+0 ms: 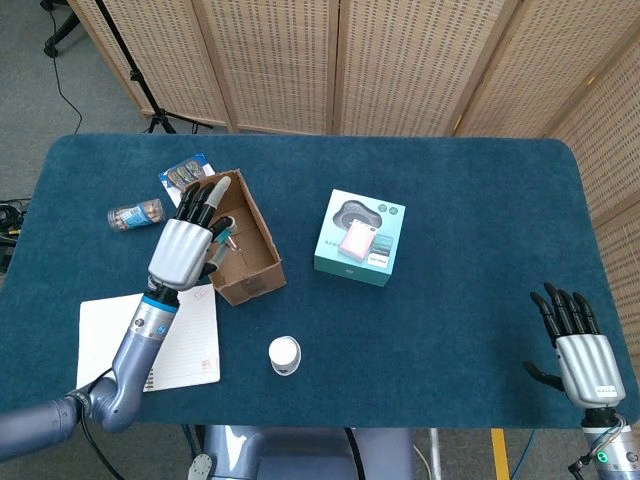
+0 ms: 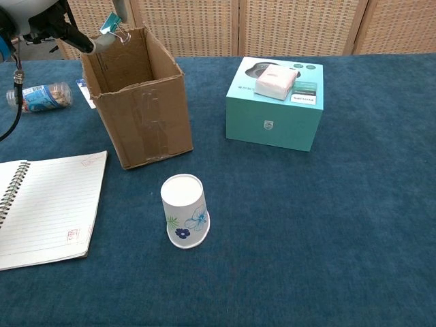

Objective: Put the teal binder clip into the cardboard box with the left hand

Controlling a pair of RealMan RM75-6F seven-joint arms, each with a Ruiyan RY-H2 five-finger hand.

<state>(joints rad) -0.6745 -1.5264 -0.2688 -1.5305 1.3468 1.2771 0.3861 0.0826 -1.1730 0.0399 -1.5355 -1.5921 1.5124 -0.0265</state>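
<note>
My left hand (image 1: 190, 240) hovers over the left rim of the open cardboard box (image 1: 243, 252), pinching the teal binder clip (image 2: 112, 26) at its fingertips. In the chest view the teal binder clip sits just above the cardboard box (image 2: 139, 112) at its top left edge, with the left hand (image 2: 51, 17) at the frame's upper left corner. In the head view the clip (image 1: 226, 238) shows small beside the fingers, over the box opening. My right hand (image 1: 583, 350) hovers over the table's near right corner, fingers spread, holding nothing.
A spiral notebook (image 1: 150, 340) lies left of the box's front. A paper cup (image 1: 284, 355) stands upside down in front of the box. A teal product box (image 1: 360, 238) sits to the right. A plastic bottle (image 1: 135, 213) and a blister pack (image 1: 185, 170) lie behind the left hand.
</note>
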